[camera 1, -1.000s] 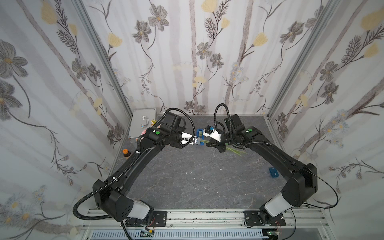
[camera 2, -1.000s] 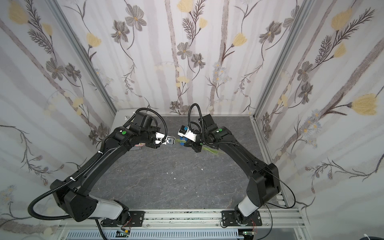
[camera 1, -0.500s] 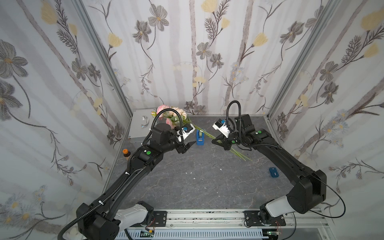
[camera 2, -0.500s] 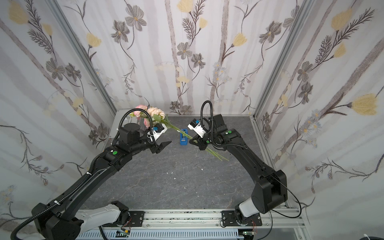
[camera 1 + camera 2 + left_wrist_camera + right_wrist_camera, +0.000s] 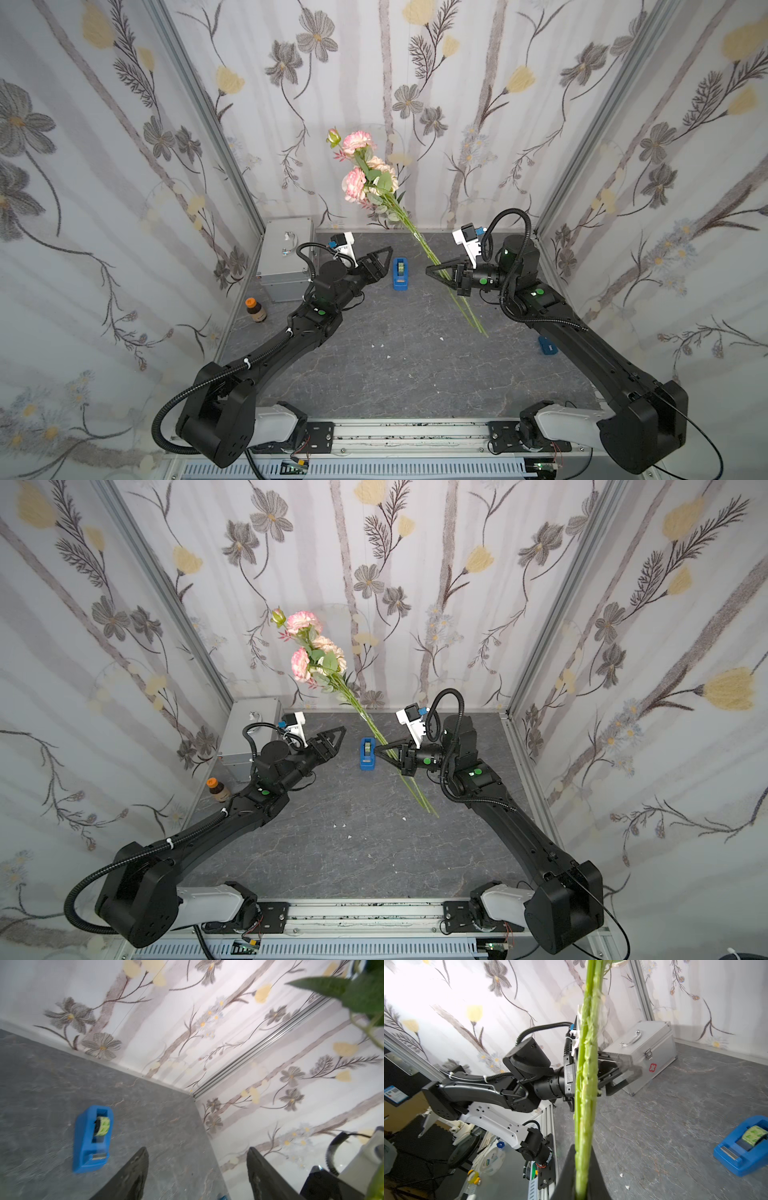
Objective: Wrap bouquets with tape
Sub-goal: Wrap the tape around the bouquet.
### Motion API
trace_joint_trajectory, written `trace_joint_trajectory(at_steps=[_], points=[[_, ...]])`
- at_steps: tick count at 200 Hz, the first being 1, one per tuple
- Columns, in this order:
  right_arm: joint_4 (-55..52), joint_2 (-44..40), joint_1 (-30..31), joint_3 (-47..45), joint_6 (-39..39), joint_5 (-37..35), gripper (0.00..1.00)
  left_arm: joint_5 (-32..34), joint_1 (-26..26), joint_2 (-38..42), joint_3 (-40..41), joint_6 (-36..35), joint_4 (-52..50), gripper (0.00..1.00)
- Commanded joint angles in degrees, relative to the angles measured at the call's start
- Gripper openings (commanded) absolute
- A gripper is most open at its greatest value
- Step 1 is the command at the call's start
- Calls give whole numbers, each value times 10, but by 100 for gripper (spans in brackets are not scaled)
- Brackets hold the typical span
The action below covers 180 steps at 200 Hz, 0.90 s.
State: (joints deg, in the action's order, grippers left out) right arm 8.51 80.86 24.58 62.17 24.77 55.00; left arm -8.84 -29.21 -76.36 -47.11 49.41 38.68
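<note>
Having released the bouquet (image 5: pixel 376 178), the left pincer (image 5: pixel 197 1149) has drawn back, wide and empty, beside the tape dispenser (image 5: pixel 400 273), while the right pincer (image 5: pixel 434 269) across the dispenser alone clamps the stems aloft, so the top-heavy blooms could pivot or slip.

bouquet (image 5: pixel 376 180) lifted high, left claw (image 5: pixel 196 1150) opened, withdrawn

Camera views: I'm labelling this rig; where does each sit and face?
Top views: high over the front rail, looking down toward the back wall; both arms, bouquet, tape dispenser.
Left wrist: behind the open left tool, facing the tape dispenser.
Right wrist: behind the right tool, shut on the bouquet, facing the left arm.
Shared: all show the tape dispenser.
</note>
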Motion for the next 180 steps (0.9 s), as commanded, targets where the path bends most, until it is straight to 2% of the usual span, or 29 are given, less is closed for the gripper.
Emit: trace_joint_trajectory(at_steps=[1,21,34,71,115,145,180], points=[[131,-5,2,-1,105,27,0,30,-1,-32,-9,126,189,77],[159,-9,5,3,131,21,0,3,-4,-89,-35,187,296,79],[164,-8,8,11,143,20,0,-14,-11,-125,-63,201,359,79],[194,-5,14,24,183,10,0,-23,-32,-178,-124,222,421,79],[263,15,18,33,254,-2,0,-13,-47,-190,-149,251,422,82],[303,54,20,68,304,7,0,-40,-59,-199,-185,254,422,84],[398,97,21,94,396,11,0,3,-61,-206,-183,267,423,86]])
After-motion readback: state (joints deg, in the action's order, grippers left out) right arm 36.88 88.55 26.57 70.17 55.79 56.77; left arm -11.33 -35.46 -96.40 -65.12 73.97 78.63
